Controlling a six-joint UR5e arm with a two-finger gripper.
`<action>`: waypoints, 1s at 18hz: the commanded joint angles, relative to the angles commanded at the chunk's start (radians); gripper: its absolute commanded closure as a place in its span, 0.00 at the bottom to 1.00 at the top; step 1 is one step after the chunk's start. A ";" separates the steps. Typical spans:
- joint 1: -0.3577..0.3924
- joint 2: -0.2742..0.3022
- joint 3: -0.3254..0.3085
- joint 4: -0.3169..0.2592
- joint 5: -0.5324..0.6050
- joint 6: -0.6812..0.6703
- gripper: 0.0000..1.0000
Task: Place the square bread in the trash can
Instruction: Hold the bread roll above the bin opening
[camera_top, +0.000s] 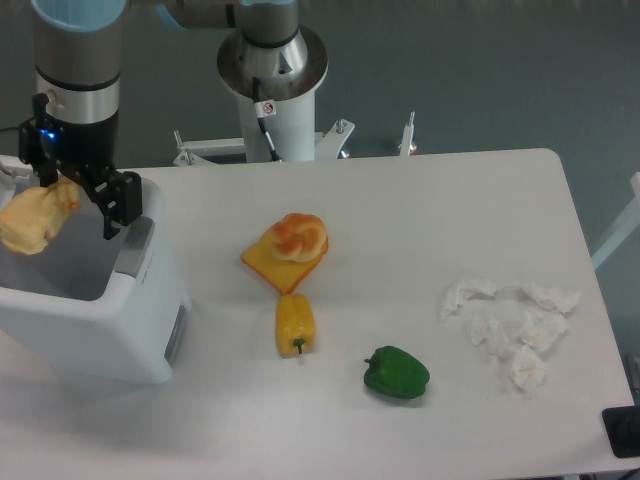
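Note:
The square bread (35, 220), a pale cream-yellow lumpy chunk, is at the far left, over the grey opening of the white trash can (90, 320). My gripper (88, 200) hangs just above the can's top. Its jaws look spread apart. The right finger (123, 205) stands clear of the bread, with a gap between them. The bread lies against the left side of the gripper, whose left finger is hidden behind it. I cannot tell whether the bread still touches that finger.
A flat orange slice (272, 265) with a round glazed bun (298, 236) on it lies mid-table. A yellow pepper (295, 325) and a green pepper (397, 373) lie nearer the front. Crumpled white tissues (510, 325) lie at the right. The robot base (272, 90) stands behind.

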 joint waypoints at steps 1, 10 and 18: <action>-0.002 -0.002 0.000 0.000 0.000 0.000 0.00; 0.000 -0.009 0.003 0.000 -0.002 0.003 0.00; 0.006 -0.006 0.000 0.000 -0.031 0.008 0.00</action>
